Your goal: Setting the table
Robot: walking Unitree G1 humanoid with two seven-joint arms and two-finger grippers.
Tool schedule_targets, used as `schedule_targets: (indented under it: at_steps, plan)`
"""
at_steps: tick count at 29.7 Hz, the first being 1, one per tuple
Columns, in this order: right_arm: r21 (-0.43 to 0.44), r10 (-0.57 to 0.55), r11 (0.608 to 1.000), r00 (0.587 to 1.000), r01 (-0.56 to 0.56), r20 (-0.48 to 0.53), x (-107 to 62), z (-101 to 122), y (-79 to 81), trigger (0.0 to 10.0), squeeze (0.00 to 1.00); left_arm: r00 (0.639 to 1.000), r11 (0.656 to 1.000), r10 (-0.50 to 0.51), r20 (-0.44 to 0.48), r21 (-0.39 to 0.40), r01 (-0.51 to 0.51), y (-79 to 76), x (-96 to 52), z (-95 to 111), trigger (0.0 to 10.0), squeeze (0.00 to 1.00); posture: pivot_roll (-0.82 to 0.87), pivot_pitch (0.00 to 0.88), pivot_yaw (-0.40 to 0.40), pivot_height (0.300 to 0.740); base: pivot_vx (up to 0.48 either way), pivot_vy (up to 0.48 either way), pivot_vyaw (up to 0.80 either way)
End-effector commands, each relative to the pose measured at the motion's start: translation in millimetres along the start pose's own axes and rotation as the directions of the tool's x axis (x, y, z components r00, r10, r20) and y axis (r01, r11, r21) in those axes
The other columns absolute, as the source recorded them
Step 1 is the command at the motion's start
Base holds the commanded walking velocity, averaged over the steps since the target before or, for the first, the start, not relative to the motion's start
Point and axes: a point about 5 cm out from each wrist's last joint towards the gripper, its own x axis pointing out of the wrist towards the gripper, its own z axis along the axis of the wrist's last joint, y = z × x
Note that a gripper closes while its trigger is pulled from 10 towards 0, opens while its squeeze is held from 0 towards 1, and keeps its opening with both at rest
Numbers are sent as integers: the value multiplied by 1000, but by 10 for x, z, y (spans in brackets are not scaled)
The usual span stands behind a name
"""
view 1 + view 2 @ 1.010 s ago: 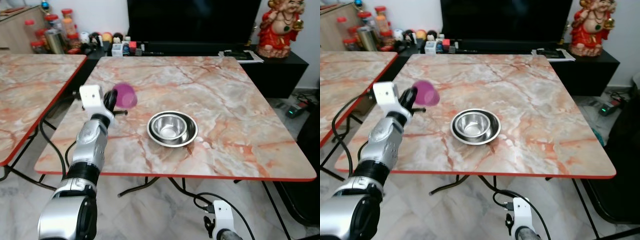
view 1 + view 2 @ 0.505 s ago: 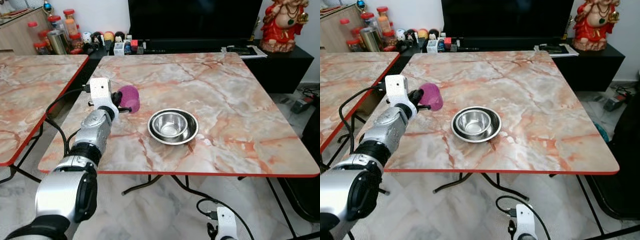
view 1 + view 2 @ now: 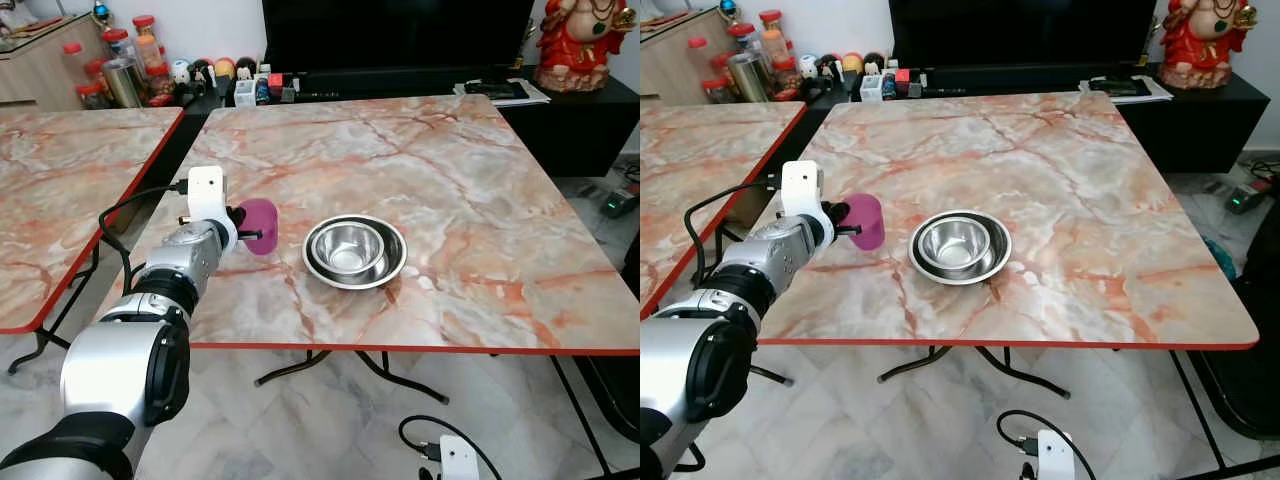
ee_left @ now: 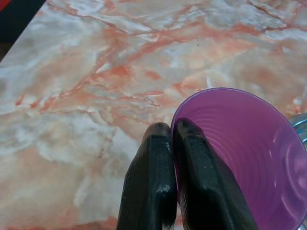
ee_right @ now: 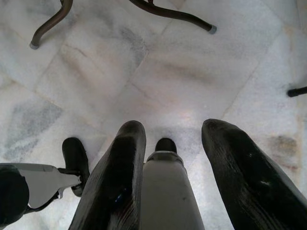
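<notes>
1. The left gripper (image 4: 172,132) has its two black fingers (image 4: 151,182) pinched together on the rim wall of the purple cup (image 3: 866,221), one finger inside the cup and one outside it.

2. The cup sits upright at the end of the gripper, just to the robot's left of the steel bowl (image 3: 355,251) and apart from it. Whether its base is touching the marble table (image 3: 470,190) or sits slightly above it cannot be told from these views.

3. The bowl looks like two nested steel bowls, lying on the near half of the table, closer to the front red edge than to the far side.

4. The right gripper (image 5: 175,139) hangs idle low beside the robot, below the bowl's table, with its fingers spread apart over the tiled floor (image 5: 158,72).

5. Risks, as I judge them:
   - The grip takes only one thin wall of a light plastic cup, so a quick wrist turn could let it pivot or slip out.
   - If the fingers open while the cup is tilted or off the surface, it may tip and roll toward the table edge.
   - Pulling the inner finger out at an angle could drag the cup over or knock it against the bowl.
</notes>
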Motion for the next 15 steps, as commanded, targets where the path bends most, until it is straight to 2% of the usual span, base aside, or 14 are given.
schedule_targets:
  at_steps: [1,2,6,15]
  plan:
    - [27,-8,1000,1000,8,2,-6,-18,15,10000,0,1000,1000,-16,-11,7,16,30,-10,132,10000,0,-61,0,106,740,0,0,0]
    - [32,-10,999,1000,10,0,-8,-25,15,10000,0,999,999,-38,-13,-21,38,19,-12,156,10000,0,-60,0,108,740,0,0,0]
    - [35,-12,999,1000,12,-1,-11,-38,18,10000,0,998,997,-54,-19,-52,53,12,-13,161,10000,0,-59,0,111,740,0,0,0]
    - [43,-20,999,1000,20,-7,-22,-78,-2,10000,0,995,992,-65,-69,-111,57,-38,0,-13,10000,0,-74,0,110,740,0,0,0]
